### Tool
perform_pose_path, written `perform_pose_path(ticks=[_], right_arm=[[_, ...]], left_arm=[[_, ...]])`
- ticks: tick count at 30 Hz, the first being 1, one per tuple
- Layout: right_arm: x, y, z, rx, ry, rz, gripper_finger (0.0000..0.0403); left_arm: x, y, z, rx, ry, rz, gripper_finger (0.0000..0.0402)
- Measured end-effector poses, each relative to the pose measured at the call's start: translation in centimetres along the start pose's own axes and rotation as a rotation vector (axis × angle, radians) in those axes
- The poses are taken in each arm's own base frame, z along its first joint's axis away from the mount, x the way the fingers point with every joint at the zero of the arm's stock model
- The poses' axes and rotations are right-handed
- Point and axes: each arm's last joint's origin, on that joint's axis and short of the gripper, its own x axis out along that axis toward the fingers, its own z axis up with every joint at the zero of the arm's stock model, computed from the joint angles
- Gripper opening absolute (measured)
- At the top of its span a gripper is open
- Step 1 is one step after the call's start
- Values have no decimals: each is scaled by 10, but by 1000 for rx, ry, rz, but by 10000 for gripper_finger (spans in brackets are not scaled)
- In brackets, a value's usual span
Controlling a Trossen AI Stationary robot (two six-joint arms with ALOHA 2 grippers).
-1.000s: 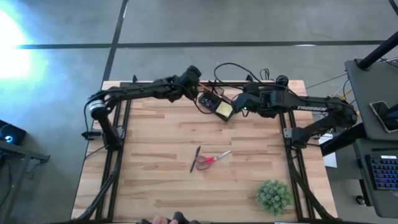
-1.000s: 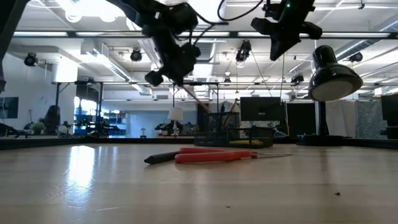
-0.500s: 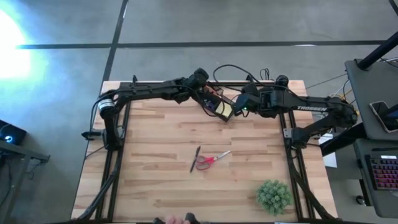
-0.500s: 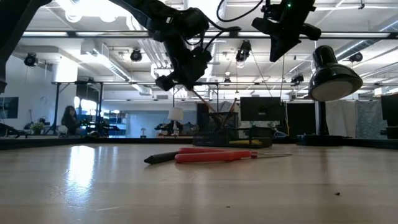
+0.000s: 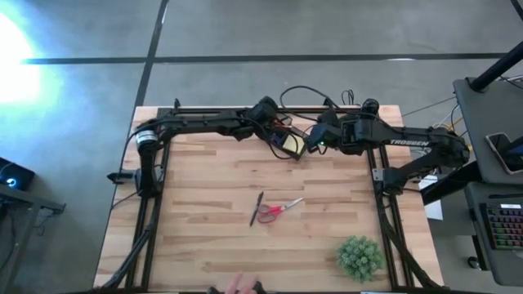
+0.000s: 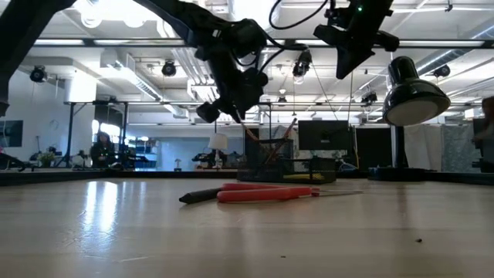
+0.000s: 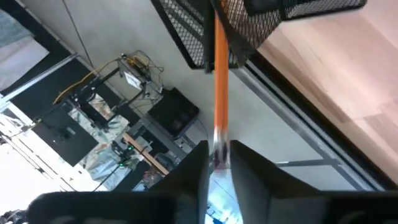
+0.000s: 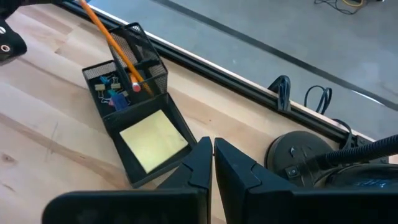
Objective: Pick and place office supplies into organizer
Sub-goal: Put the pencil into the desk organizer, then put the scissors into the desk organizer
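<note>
Scissors and pen on the counter, arms overhead

Red-handled scissors (image 6: 266,194) lie beside a black pen (image 6: 202,196) mid-counter (image 6: 116,232); the black mesh organizer (image 6: 289,161) stands behind them, beneath the left end effector (image 6: 230,104).

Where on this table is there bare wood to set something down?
Bare: left side by the left arm's base; front strip between scissors and plant. Crowded: back edge, where organizer, left gripper and right gripper meet.

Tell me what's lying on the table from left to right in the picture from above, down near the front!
Thin black pen → red-handled scissors → small green plant.
</note>
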Motion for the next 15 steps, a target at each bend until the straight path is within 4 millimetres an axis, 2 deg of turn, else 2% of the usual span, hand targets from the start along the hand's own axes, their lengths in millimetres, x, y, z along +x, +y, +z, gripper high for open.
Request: perform_pose_path(ticks=[10, 15], right_arm=[[3, 0, -4, -11, 12, -7, 11], [4, 0, -5, -13, 14, -9, 11]], left_arm=[[-10, 9, 0, -112, 7, 73, 153], [-31, 25, -17, -405, 91, 169, 181]])
